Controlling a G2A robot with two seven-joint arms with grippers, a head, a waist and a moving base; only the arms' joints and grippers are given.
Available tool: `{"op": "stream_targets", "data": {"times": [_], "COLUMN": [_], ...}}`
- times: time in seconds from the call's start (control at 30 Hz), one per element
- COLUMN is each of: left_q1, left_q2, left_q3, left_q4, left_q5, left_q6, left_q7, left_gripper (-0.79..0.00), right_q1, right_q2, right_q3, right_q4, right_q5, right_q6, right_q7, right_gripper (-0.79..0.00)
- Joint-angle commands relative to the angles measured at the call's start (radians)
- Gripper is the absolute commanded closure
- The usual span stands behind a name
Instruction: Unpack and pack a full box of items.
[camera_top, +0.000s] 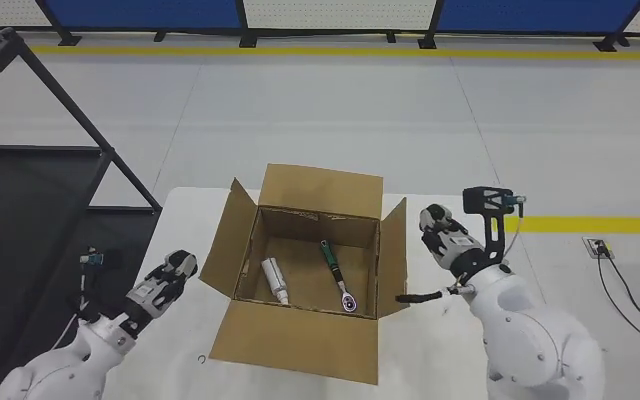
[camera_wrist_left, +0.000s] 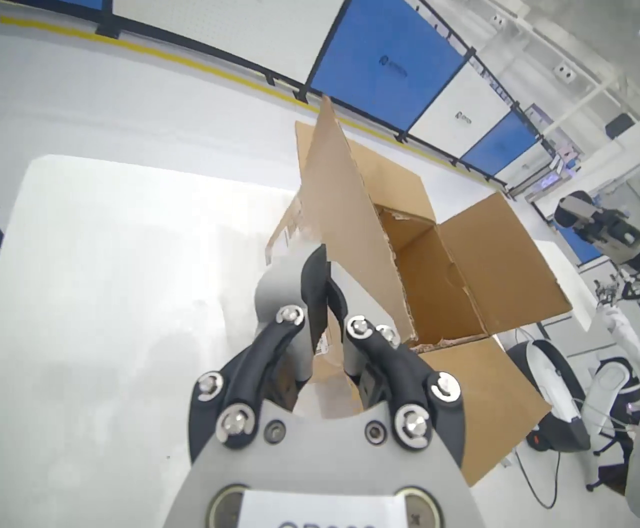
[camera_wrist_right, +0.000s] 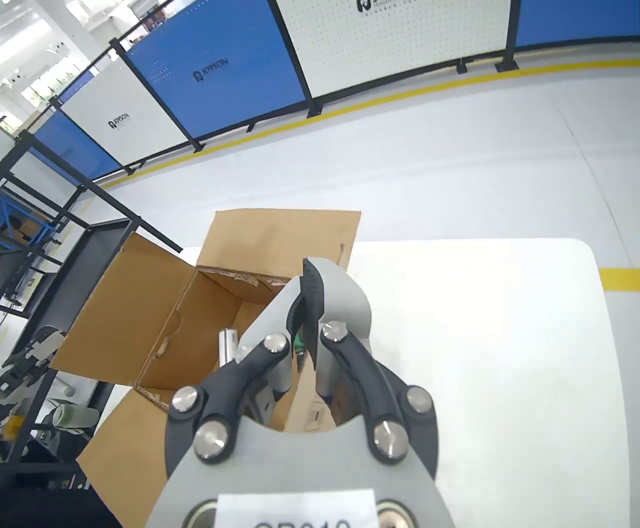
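Partition panels — blue and white — carry a logo with short lettering. White labels on the left gripper and right gripper show dark characters, cut off, unreadable.

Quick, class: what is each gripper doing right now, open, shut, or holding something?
Left gripper: shut, holding nothing.
Right gripper: shut, holding nothing.

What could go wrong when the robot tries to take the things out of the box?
1. The left pincer and right pincer sit outside the box, beside its raised side flaps. Reaching in, an arm might bump a flap and shove the box.
2. The wrench and bottle lie flat on the box's floor, so a pincer could scrape a wall or slip off them.
3. Both pincers are shut; unopened, they would only poke things.
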Motion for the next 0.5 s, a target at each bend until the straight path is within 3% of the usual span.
{"op": "stream_targets", "data": {"times": [0.0,0.23,0.47], "left_q1": [-0.007,-0.026,-0.125], "left_q2": [0.000,-0.001,-0.004], "left_q3": [0.025,0.085,0.188], "left_q4": [-0.009,-0.050,-0.033], "left_q5": [0.017,0.007,0.027], "left_q6": [-0.007,-0.002,0.027], "left_q7": [-0.014,-0.066,-0.137], "left_gripper": [0.000,0.000,0.000], "right_q1": [0.000,0.040,0.127], "right_q2": [0.006,0.023,0.033], "right_q3": [0.026,0.010,-0.035], "right_q4": [0.028,0.136,0.280], "right_q5": [0.036,0.123,0.253], "right_q6": [-0.041,-0.201,-0.305], "right_q7": [0.032,0.104,0.141], "right_gripper": [0.000,0.000,0.000]}}
